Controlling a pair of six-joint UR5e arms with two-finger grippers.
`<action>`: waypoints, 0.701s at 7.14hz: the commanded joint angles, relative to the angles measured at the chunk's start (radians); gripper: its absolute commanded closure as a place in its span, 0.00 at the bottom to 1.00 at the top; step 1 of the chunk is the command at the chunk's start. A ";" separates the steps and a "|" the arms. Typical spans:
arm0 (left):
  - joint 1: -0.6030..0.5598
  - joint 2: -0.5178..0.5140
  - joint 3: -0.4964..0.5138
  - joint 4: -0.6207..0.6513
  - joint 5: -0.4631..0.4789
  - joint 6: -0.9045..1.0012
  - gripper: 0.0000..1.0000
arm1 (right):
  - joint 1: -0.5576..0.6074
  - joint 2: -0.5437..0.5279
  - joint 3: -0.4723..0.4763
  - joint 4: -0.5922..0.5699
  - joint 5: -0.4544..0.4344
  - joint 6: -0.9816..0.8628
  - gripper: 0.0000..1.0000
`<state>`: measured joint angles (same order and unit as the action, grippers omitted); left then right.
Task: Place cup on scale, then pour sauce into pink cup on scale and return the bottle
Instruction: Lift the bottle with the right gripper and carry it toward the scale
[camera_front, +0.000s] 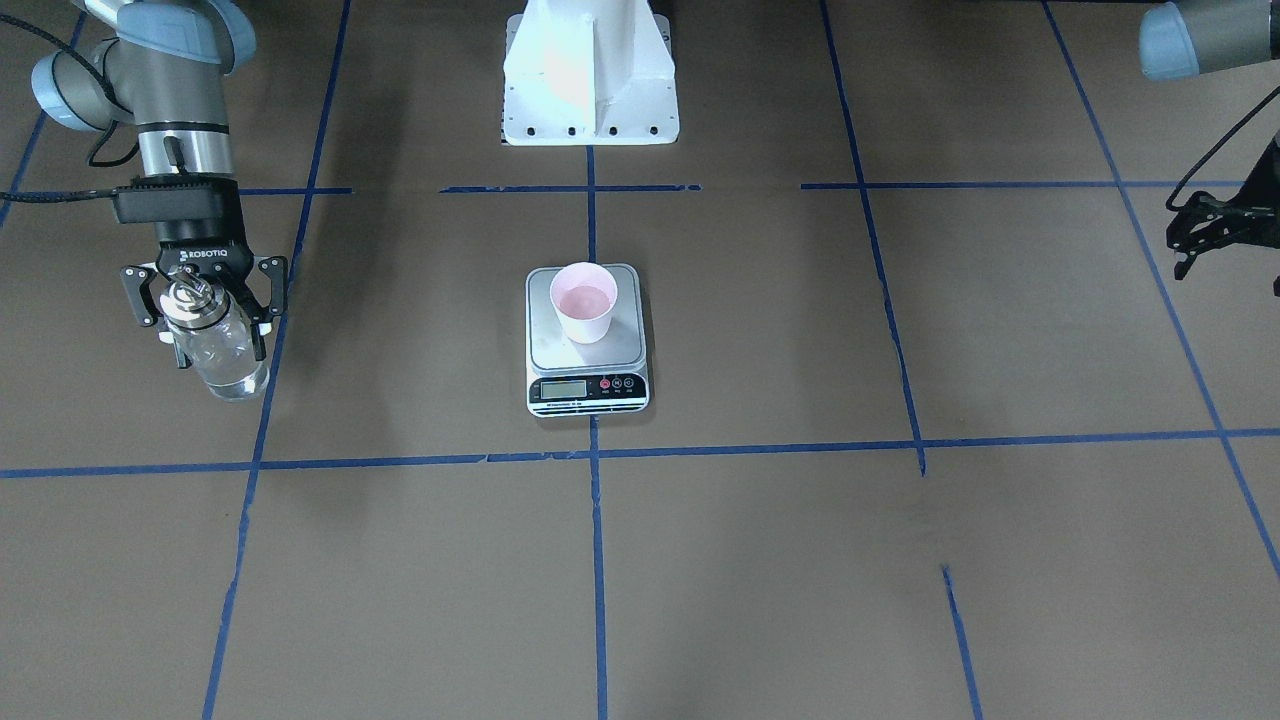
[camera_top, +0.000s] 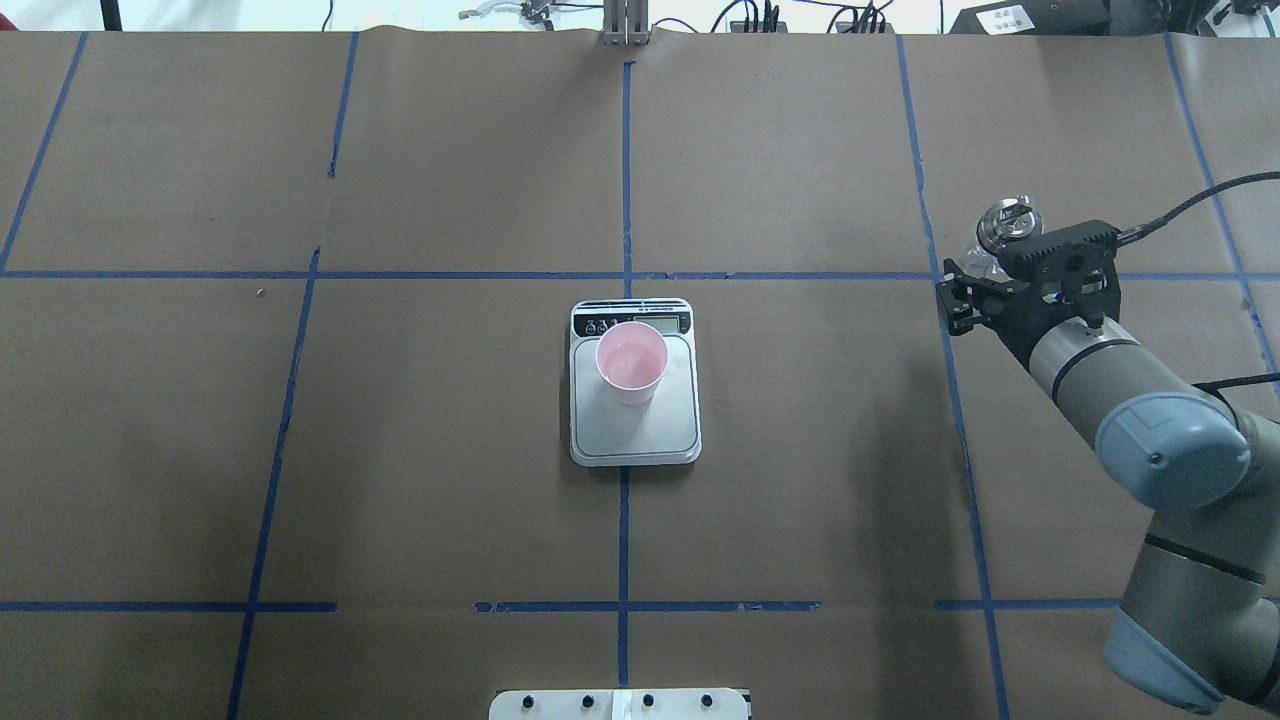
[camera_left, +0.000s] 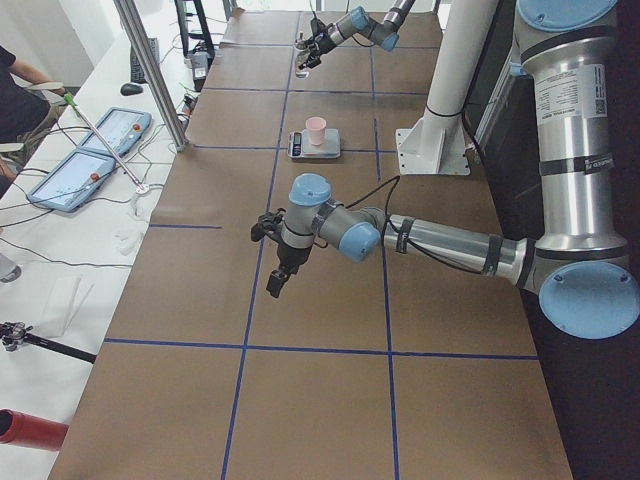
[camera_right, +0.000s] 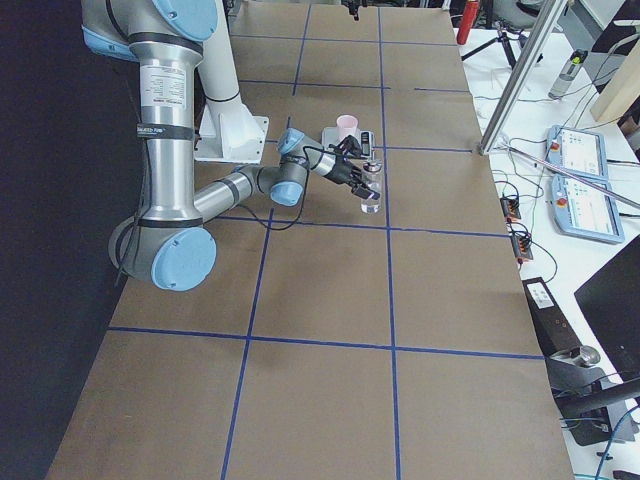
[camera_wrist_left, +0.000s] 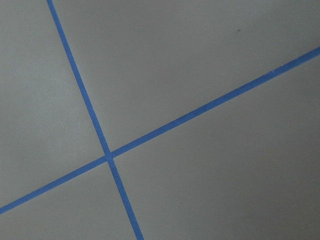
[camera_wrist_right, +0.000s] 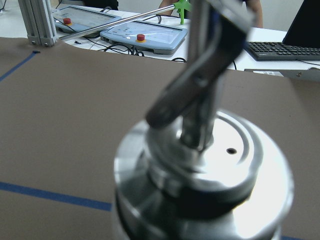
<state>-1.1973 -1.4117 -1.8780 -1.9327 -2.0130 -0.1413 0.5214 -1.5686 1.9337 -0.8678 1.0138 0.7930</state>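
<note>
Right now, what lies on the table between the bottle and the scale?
Nothing stands there. In the front-facing view, only bare brown table, crossed by one blue tape line, lies between the bottle and the scale; the overhead view agrees.

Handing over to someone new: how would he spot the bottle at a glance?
Start at the scale in the middle of the table, then look to the robot's right arm. The bottle is between the jaws of the right gripper: clear glass with a shiny metal top, unlike the pink cup on the scale.
</note>
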 joint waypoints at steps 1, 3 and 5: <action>-0.010 0.023 0.002 -0.017 -0.062 0.005 0.00 | -0.008 0.118 0.022 -0.112 -0.064 -0.080 1.00; -0.054 0.063 0.037 -0.077 -0.098 0.057 0.00 | -0.037 0.241 0.025 -0.186 -0.090 -0.197 1.00; -0.117 0.047 0.033 -0.074 -0.159 -0.001 0.00 | -0.108 0.291 0.015 -0.227 -0.223 -0.331 1.00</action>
<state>-1.2784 -1.3570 -1.8415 -2.0066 -2.1446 -0.1162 0.4627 -1.3058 1.9552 -1.0712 0.8804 0.5376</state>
